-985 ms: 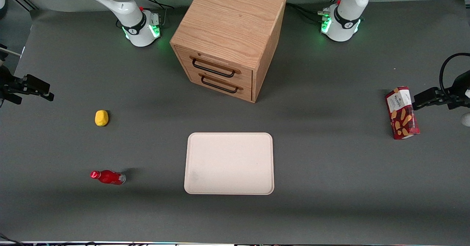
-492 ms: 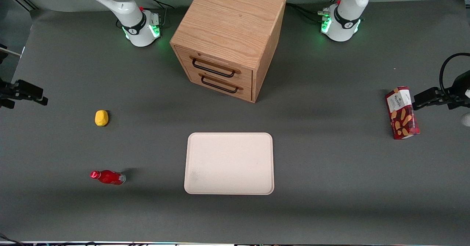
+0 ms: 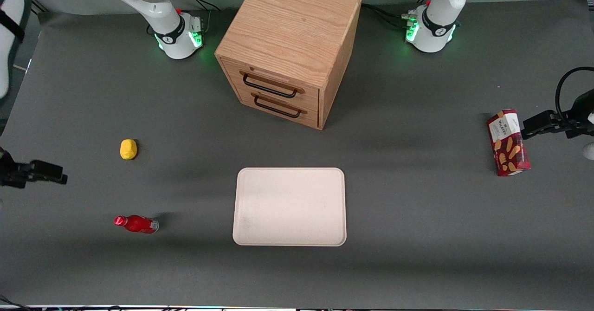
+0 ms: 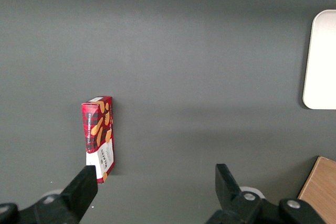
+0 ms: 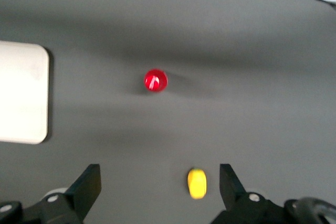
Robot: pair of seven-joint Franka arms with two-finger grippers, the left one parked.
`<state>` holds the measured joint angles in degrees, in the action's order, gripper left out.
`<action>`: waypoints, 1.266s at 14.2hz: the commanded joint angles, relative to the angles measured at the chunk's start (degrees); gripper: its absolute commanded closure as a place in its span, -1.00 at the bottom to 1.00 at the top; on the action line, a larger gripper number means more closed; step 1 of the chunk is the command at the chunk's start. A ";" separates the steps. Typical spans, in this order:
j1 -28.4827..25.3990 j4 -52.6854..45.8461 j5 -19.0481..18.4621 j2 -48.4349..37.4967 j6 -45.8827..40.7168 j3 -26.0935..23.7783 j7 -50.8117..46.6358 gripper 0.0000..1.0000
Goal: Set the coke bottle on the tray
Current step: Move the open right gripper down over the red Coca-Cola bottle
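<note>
The coke bottle (image 3: 136,223) stands on the grey table (image 3: 417,236), nearest the front camera of all the objects and level with the near part of the tray (image 3: 289,206), well apart from it toward the working arm's end. The gripper (image 3: 51,173) hangs above the table at that same end, farther from the front camera than the bottle and holding nothing; the bottle sits below it and nearer the camera, the yellow lump (image 3: 128,149) a little farther off and toward the table's middle. The front view shows only the dark fingertips from the side, whereas the right wrist view shows both fingers (image 5: 86,187) spread wide. That view looks straight down on the bottle's red cap (image 5: 156,80), shows the yellow lump (image 5: 197,183) between the fingers, and catches one rounded edge of the tray (image 5: 23,93). Farthest back, seen from the front and in part in the left wrist view, is the wooden drawer cabinet (image 3: 290,46). The red snack box (image 3: 508,142) lies toward the parked arm's end and appears again in the left wrist view (image 4: 98,138).
</note>
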<state>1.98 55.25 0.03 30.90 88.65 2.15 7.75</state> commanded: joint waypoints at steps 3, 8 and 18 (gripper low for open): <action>0.30 -3.92 -0.65 3.03 3.20 -1.27 -0.28 -1.00; 0.21 -3.75 -0.30 5.13 6.09 -1.27 -0.28 -1.00; -0.05 -2.17 2.87 12.69 10.84 -1.27 -0.37 -1.00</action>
<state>1.94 53.41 1.69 41.72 98.88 1.03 7.75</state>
